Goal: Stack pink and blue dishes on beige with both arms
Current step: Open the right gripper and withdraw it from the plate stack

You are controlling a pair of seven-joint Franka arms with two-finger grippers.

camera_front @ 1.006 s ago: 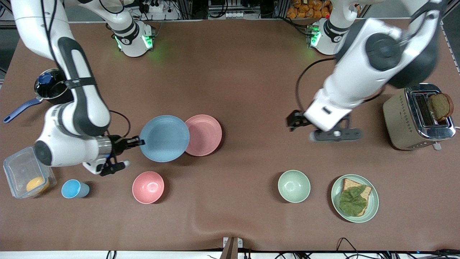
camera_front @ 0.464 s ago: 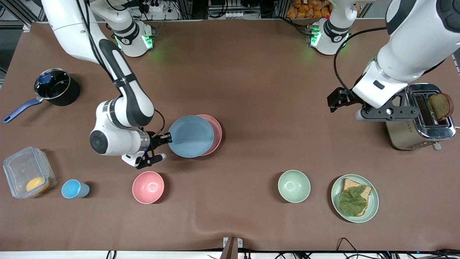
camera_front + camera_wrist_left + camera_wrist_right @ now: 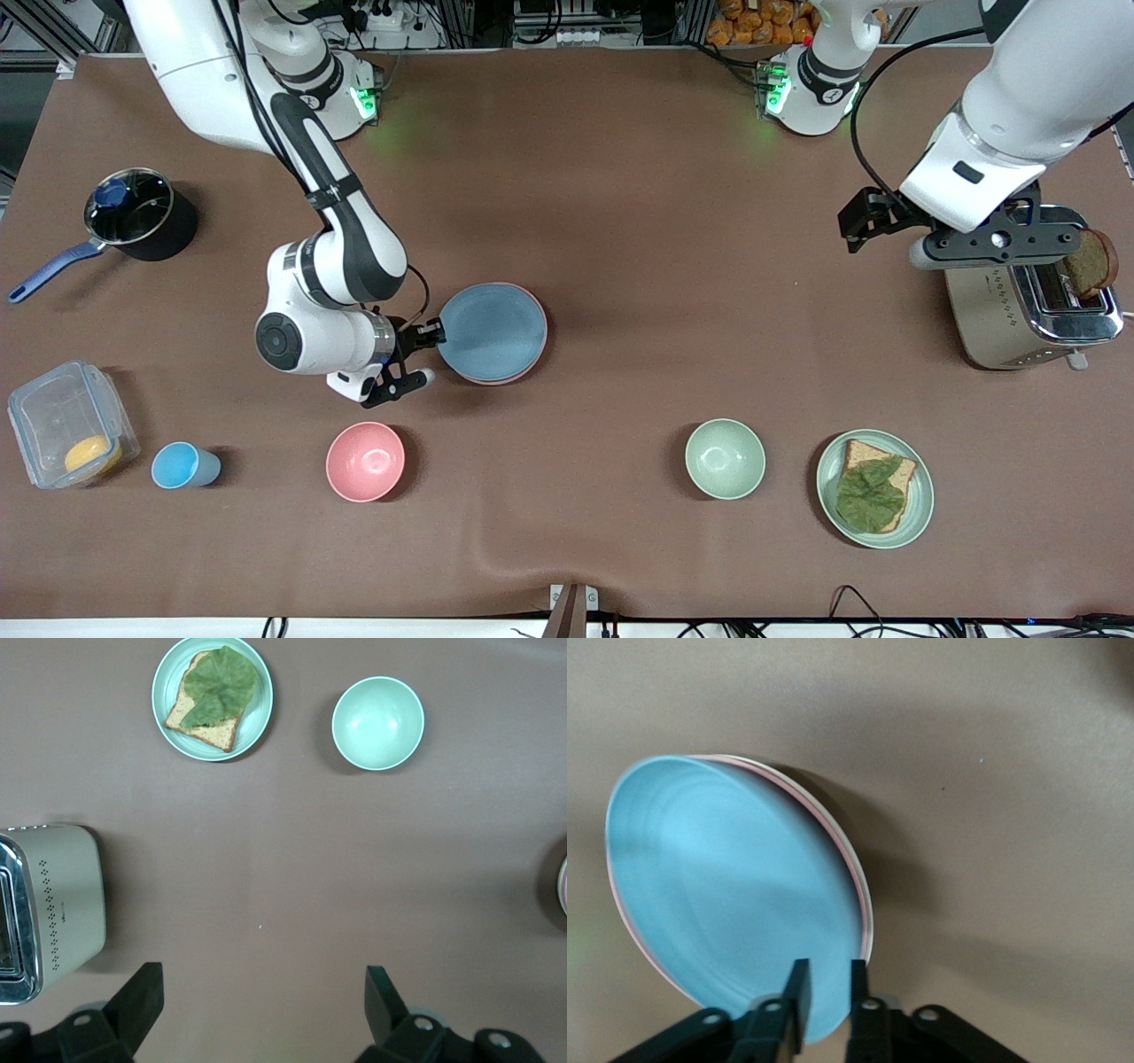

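The light blue plate [image 3: 492,330] lies over the pale pink plate [image 3: 545,341], of which only a thin rim shows. My right gripper [image 3: 434,333] is opening around the blue plate's rim on the side toward the right arm's end of the table. In the right wrist view the fingers of the right gripper [image 3: 827,979] straddle the edge of the blue plate [image 3: 726,895], with the pink rim [image 3: 833,828] and a cream-beige rim [image 3: 866,904] just under it. My left gripper [image 3: 864,220] hangs open over bare table beside the toaster, and in its own view that gripper [image 3: 261,992] holds nothing.
A pink bowl [image 3: 365,461], blue cup [image 3: 182,465] and clear container [image 3: 66,434] sit nearer the camera than the plates. A green bowl [image 3: 725,458], green plate with bread [image 3: 875,489] and toaster [image 3: 1028,301] stand toward the left arm's end. A pot [image 3: 133,213] is near the right arm.
My right gripper carried the blue plate sideways until it covers the pink plate almost fully. The left arm drew back toward the toaster.
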